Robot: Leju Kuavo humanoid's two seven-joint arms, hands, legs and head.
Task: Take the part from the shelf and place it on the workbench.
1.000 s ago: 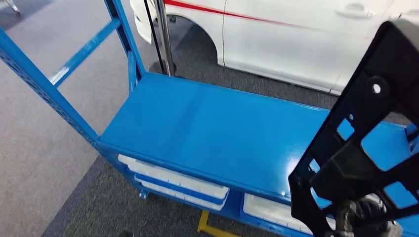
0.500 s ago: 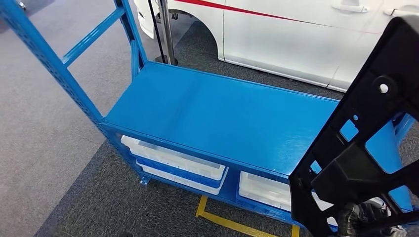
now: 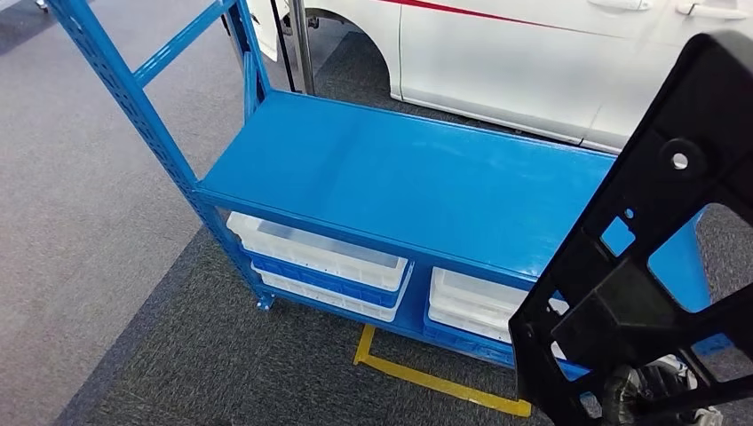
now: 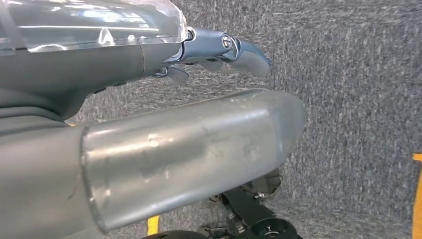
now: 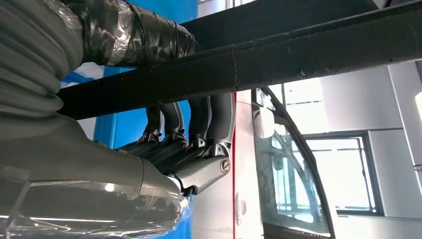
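The right hand [image 5: 189, 144] clenches a bar of the black part [image 3: 657, 257], carrying it upright at the shelf's [image 3: 426, 186] right end, probably to keep it off the blue top. The left hand [image 4: 219, 50] hangs over carpet; it is open and empty.

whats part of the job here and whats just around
Job:
- black part, held up in the right hand
- blue shelf, top board bare

Around:
- white bins on the lower level
- white car behind
- yellow floor tape
- left hand, hanging over the carpet
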